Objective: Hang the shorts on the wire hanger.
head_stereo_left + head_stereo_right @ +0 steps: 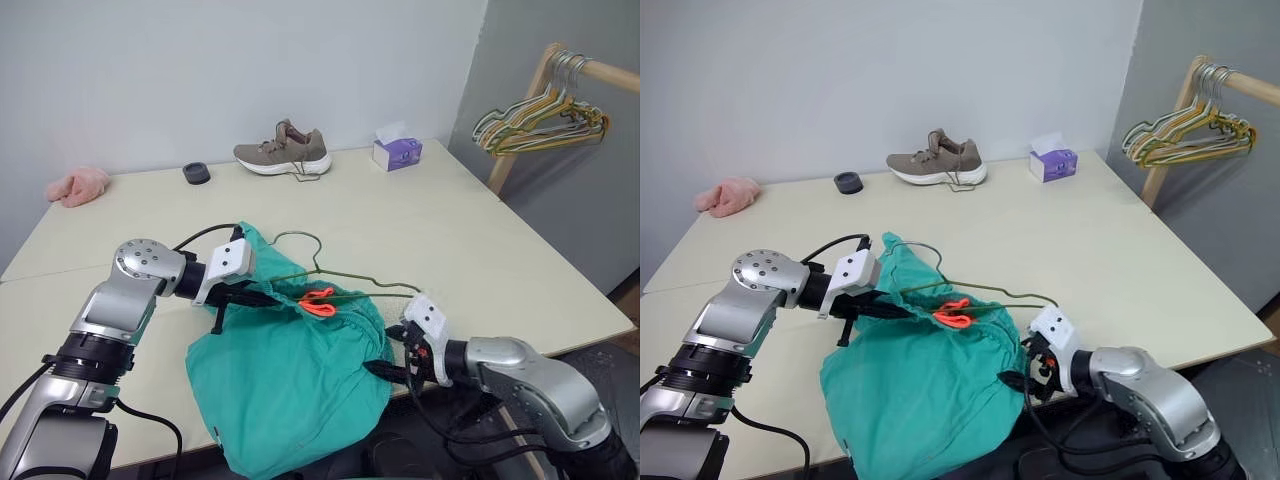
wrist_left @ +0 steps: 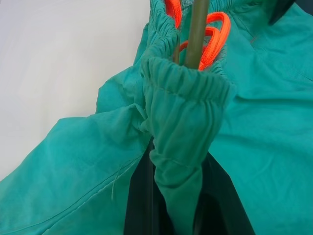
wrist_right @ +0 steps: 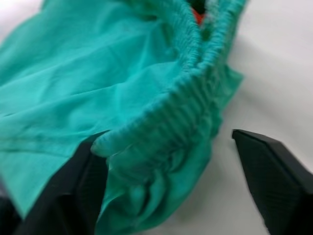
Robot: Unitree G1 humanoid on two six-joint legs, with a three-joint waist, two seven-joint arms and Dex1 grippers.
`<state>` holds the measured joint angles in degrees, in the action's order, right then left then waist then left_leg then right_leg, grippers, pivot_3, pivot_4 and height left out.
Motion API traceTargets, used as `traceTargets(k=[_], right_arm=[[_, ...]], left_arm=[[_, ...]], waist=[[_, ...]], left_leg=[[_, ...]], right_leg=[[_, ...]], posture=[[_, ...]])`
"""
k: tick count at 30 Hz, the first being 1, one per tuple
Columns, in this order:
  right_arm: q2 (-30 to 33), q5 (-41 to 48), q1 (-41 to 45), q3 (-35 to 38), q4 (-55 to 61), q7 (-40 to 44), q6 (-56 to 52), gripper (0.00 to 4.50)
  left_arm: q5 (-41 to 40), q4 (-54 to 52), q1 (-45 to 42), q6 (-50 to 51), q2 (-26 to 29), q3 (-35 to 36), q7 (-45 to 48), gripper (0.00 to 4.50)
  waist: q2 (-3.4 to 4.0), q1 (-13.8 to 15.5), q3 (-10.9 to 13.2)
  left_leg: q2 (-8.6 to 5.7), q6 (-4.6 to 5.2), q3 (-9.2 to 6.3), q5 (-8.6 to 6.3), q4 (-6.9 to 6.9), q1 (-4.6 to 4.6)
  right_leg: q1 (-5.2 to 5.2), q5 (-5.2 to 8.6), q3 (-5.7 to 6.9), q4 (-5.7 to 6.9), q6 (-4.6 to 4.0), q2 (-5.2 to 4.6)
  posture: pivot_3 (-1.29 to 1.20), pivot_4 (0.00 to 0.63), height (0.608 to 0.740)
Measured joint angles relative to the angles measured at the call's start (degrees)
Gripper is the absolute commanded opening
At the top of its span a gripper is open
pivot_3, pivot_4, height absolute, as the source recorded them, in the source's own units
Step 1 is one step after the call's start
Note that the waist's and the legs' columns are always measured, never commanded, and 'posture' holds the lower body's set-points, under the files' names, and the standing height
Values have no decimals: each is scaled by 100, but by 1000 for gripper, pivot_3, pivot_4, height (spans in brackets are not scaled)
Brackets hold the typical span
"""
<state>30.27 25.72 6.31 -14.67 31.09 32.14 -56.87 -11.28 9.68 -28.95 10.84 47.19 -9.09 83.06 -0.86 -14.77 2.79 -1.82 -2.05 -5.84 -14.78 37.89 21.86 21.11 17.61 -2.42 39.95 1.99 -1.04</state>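
Teal shorts [image 1: 290, 385] bunched at the near edge of the cream table [image 1: 470, 250], lower part draped over that edge. Wire hanger [image 1: 335, 272] is threaded into the shorts' waistband: hook sticks up just behind the shorts, one wire arm runs out past the waistband toward the right hand. Orange drawstring [image 1: 318, 302] sits at the waistband opening, against the hanger wire.

Left hand [image 1: 262, 296] at the far-left corner of the shorts, fingers together, clamped on the gathered waistband; the left wrist view shows the elastic pinched between the fingers [image 2: 142, 196] with the hanger wire passing just beyond.

Right hand [image 3: 171, 181] at the right side of the shorts, fingers apart, straddling the waistband edge: one finger [image 3: 78, 181] touches the fabric, the other stands clear over bare table.

Well behind the shorts: brown shoe [image 1: 283, 150], black round object [image 1: 197, 173], purple tissue box [image 1: 397, 150], pink cloth [image 1: 78, 186]. Coloured hangers [image 1: 535, 115] on a wooden rack [image 1: 525, 115], right of the table.
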Motion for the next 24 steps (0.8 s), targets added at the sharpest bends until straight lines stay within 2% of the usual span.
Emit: traceTargets(k=[7,9,14,19,24], right_arm=[[-76,-203,-1,14,-98,-246,181,517],[-129,-269,-1,62,-199,-318,343,13],[-158,-366,112,445,-411,-358,647,13],[10,-134,190,694,-434,-63,637,13],[216,80,287,721,-433,192,606,13]], left_arm=[[-12,1,1,3,-75,62,-242,0],[-76,0,1,48,-133,129,-345,0],[-415,-128,92,433,-48,326,-345,0],[-788,-348,259,874,440,336,150,0],[-824,-242,164,715,711,323,486,0]], waist=[[-1,36,0],[-1,35,0],[1,23,0],[2,34,1],[2,45,1]], left_leg=[[0,0,-1,0,0,0],[0,0,0,0,1,0],[0,0,2,0,-1,-2],[1,0,-2,0,-3,-1],[0,0,0,0,-2,-2]], right_leg=[[0,0,1,0,0,0],[0,0,0,0,0,0],[0,0,-1,1,0,0],[0,0,3,1,0,2],[-2,0,2,-1,0,2]], posture=[[-288,0,740],[-287,0,740],[-281,0,740],[-276,0,740],[-275,0,740]])
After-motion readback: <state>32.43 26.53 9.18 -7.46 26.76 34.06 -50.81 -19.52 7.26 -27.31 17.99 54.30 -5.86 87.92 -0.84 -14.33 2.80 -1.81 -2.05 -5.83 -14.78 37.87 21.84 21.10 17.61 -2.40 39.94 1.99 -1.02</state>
